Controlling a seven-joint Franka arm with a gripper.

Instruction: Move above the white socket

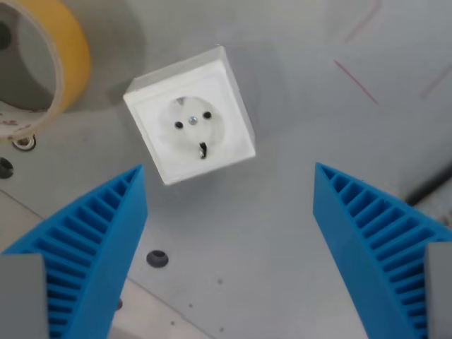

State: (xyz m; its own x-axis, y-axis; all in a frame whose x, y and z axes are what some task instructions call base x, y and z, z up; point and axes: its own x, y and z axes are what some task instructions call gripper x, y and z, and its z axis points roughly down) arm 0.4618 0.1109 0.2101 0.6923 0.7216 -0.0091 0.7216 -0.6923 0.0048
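A white square socket (191,120) lies face up on the grey table, rotated a little, in the upper middle of the wrist view. Its round recess shows two pin holes and a small screw. My gripper (229,180) hangs above the table, open, with two ribbed blue fingers (99,240) spread wide at the bottom left and bottom right. The socket sits just beyond the fingertips and toward the wrist view's left of the gap's centre. Nothing is between the fingers.
A roll of yellow tape (53,60) lies at the top left, close to the socket's corner. Bolt holes (157,258) dot the grey table. Faint red marks (357,81) cross the surface at the upper right. A dark cable (431,187) enters at the right edge.
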